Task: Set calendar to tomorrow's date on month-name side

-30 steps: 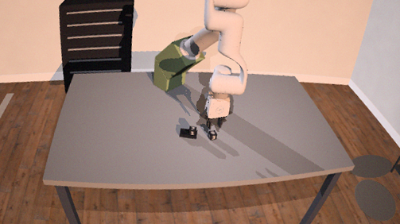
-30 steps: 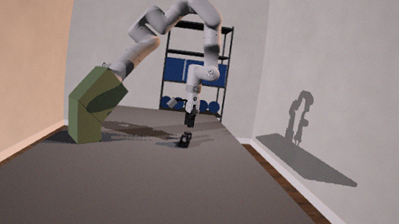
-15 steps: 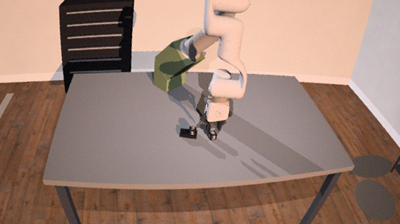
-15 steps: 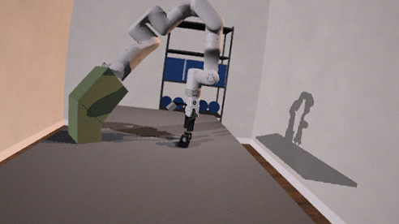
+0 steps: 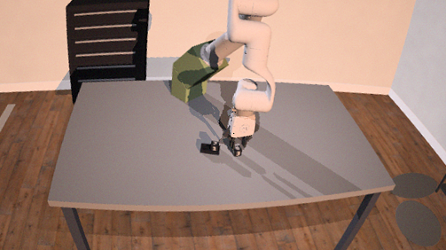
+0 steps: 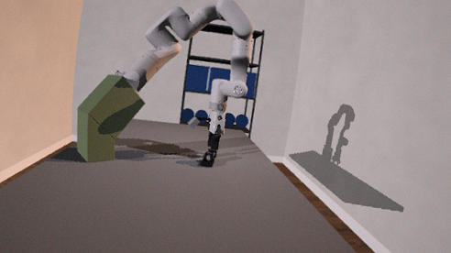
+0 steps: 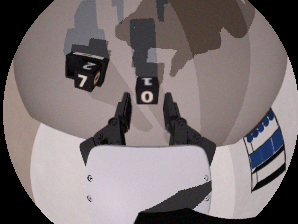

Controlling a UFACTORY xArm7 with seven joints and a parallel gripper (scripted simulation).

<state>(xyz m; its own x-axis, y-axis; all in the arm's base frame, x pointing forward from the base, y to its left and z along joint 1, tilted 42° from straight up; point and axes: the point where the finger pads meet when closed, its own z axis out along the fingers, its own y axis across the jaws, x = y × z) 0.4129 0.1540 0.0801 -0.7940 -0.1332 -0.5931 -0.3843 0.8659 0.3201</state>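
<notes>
Two small black cubes with pale digits are seen: one (image 5: 214, 145) (image 7: 86, 78), showing a 7, is stood in the small black tray (image 5: 204, 148) (image 7: 71, 66); the other (image 5: 237, 150) (image 7: 147, 91), showing a 0, is placed outside, beside it. Above the latter, the black-fingered gripper (image 5: 238, 144) (image 7: 147, 100) is held part-open, gripping nothing.

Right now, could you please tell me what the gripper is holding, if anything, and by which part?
Nothing; the gripper is open, its fingers apart near the loose cube.
</notes>
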